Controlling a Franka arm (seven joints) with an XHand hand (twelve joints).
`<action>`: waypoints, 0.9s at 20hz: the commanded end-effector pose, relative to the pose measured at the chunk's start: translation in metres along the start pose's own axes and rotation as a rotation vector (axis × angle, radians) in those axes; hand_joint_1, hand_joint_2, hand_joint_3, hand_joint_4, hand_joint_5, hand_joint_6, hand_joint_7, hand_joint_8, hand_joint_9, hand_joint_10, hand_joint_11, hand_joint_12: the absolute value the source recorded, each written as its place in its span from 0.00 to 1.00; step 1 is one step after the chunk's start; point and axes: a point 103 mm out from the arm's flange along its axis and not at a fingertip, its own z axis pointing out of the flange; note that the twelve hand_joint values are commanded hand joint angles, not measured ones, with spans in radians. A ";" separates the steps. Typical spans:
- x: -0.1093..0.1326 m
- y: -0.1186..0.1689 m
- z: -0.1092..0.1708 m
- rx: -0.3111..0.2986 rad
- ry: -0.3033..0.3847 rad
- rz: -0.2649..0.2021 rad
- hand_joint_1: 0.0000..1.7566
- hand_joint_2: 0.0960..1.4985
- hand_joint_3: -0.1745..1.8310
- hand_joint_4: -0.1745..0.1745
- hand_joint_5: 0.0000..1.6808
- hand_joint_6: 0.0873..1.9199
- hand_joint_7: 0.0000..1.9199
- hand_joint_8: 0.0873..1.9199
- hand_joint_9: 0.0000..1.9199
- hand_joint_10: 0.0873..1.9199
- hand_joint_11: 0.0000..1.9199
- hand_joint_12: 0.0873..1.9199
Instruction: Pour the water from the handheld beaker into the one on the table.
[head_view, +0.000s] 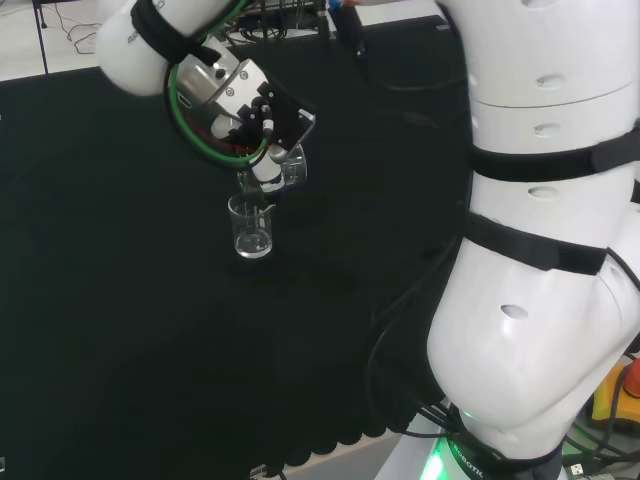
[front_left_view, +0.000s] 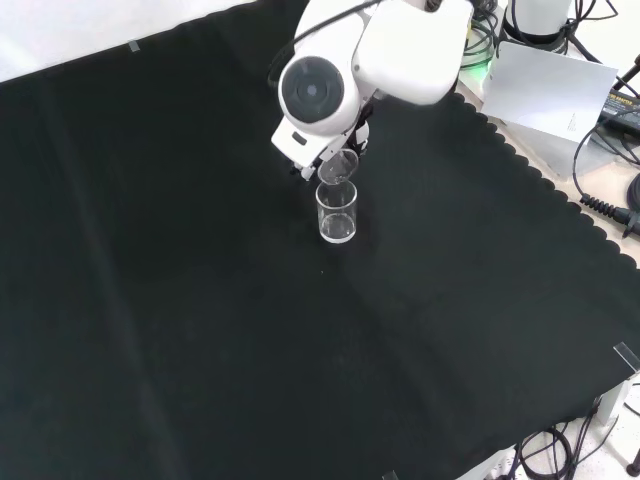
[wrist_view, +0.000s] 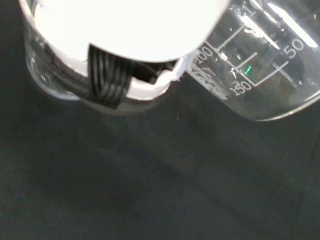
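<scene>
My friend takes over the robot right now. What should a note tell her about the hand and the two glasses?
Hand: curled round the handheld beaker, tipped steeply over the table beaker.
Table beaker: upright on the black cloth, directly under the tipped one's lip, with a little water at its bottom.
Done: beaker carried over and tilted; the pour seems under way, though no stream is clear to see.
Left: finish emptying the held beaker, then bring it back upright and away.

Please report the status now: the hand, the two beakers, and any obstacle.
Hand shut on handheld beaker, tipped over the table beaker. Table beaker upright on black cloth. No obstacle near it.
</scene>
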 end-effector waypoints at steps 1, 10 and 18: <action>-0.017 -0.006 0.004 -0.109 0.134 -0.037 0.75 0.37 0.42 0.00 0.79 0.24 0.73 0.22 0.91 0.12 0.70 0.30; -0.035 -0.008 0.017 -0.195 0.260 -0.040 0.75 0.37 0.42 0.00 0.79 0.24 0.73 0.22 0.90 0.13 0.70 0.30; -0.053 -0.005 0.028 -0.315 0.388 -0.091 0.75 0.38 0.41 0.00 0.79 0.24 0.73 0.22 0.90 0.13 0.70 0.30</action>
